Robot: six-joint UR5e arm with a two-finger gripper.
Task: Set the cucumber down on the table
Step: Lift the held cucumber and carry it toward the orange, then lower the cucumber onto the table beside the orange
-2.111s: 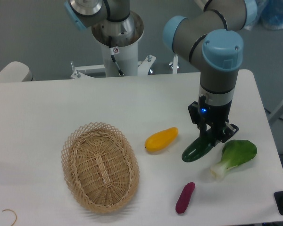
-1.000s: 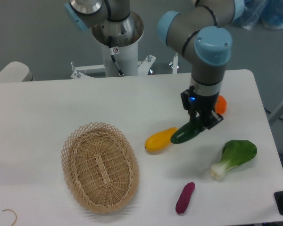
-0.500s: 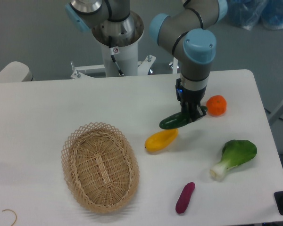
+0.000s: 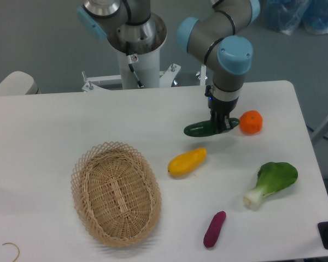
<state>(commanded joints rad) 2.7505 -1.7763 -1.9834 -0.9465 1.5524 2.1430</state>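
While the gripper (image 4: 221, 123) holds the cucumber (image 4: 206, 129) clamped between its fingers near the cucumber's right end, the long green body sticks out to the gripper's left, roughly level, well above the white table (image 4: 54, 125), not touching the surface. The risk, as a judgement, lies in that off-centre grip: most of the weight hangs to one side, so the glossy skin could pivot or slip in the fingers, and on release the cucumber could roll. An orange (image 4: 251, 121) sits just to the right of the gripper, close enough that a sideways shift or a wide opening of the fingers might nudge it. A yellow vegetable (image 4: 187, 161) lies in front of the gripper and a little left, near but apart from the cucumber; a rolling cucumber could bump it. Farther in front and to the right lie a bok choy (image 4: 272, 182) and a purple eggplant (image 4: 214, 229), both well apart. A wicker basket (image 4: 116, 193) sits far to the front left. Open room is best to the gripper's left, where bare white tabletop stretches widely. The table's back edge runs behind the gripper, and the right edge lies beyond the orange, so drifting right offers least margin
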